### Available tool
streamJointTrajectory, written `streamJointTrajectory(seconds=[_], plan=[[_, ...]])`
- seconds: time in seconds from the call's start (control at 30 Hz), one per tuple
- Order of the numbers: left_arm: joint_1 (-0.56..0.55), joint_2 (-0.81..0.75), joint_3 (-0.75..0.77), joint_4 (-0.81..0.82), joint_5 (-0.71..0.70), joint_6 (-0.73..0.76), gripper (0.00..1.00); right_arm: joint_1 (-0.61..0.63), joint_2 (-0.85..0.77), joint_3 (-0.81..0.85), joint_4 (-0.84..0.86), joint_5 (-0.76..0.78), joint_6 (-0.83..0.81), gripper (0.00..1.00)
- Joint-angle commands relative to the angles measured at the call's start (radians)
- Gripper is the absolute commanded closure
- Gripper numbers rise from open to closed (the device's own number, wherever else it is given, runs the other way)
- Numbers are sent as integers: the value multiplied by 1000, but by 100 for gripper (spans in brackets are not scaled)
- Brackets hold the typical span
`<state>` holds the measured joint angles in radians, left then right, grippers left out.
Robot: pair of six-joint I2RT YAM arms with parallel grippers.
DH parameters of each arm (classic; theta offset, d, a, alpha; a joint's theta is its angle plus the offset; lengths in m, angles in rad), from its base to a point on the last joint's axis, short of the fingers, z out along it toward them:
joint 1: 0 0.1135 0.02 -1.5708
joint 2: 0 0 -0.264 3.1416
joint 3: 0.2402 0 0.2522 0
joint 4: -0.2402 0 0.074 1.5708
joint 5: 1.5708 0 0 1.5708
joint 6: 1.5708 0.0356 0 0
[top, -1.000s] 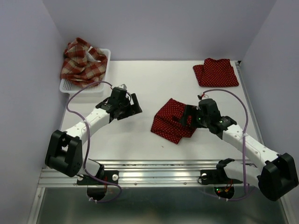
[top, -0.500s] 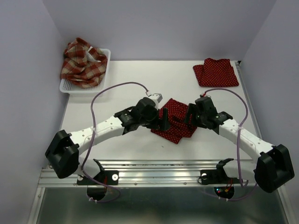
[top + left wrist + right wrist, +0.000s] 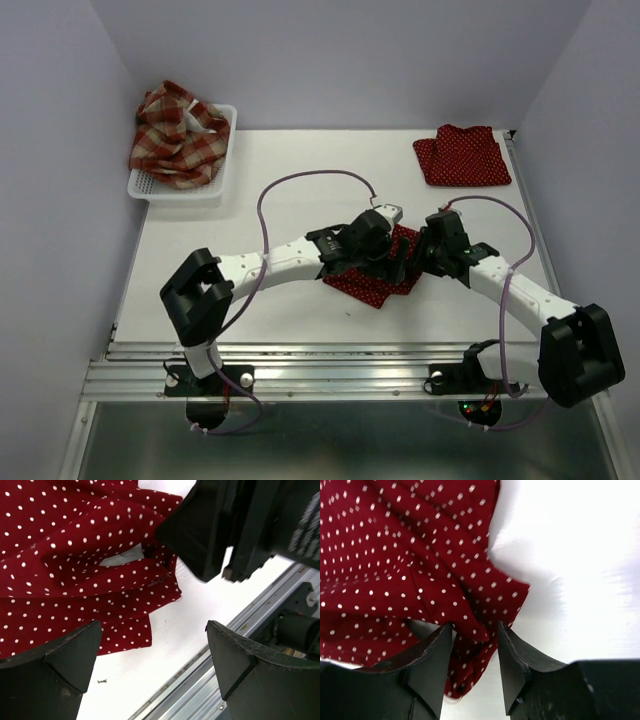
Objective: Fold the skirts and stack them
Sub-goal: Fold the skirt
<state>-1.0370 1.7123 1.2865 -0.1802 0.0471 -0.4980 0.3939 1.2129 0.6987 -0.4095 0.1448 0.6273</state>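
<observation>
R gripper [image 3: 475, 628] closing on dotted skirt [image 3: 395, 555] edge; L gripper [image 3: 154, 632] spread wide over it

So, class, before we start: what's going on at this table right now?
Mid-table, the right gripper has a fold of a rumpled dark red dotted skirt between its fingers, though a firm pinch isn't certain. The left gripper hangs wide open over the same cloth, right beside it. A second dotted skirt lies folded at the far right corner. The plaid skirt is heaped in the white basket at far left, untouched.
</observation>
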Motion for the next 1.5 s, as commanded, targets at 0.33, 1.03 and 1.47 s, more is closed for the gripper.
streamJointTrajectory(seconds=[0.33,1.03,1.47], plan=[[-3,139,177,-94,-36,10,4,-90,85,-7,230,-132,-100,72],[-26,316,379,-162,-55,-160,8,-187,123,70,274,-306,-179,99],[-35,461,526,-352,-213,-323,7,-196,93,74,271,-332,-169,99]])
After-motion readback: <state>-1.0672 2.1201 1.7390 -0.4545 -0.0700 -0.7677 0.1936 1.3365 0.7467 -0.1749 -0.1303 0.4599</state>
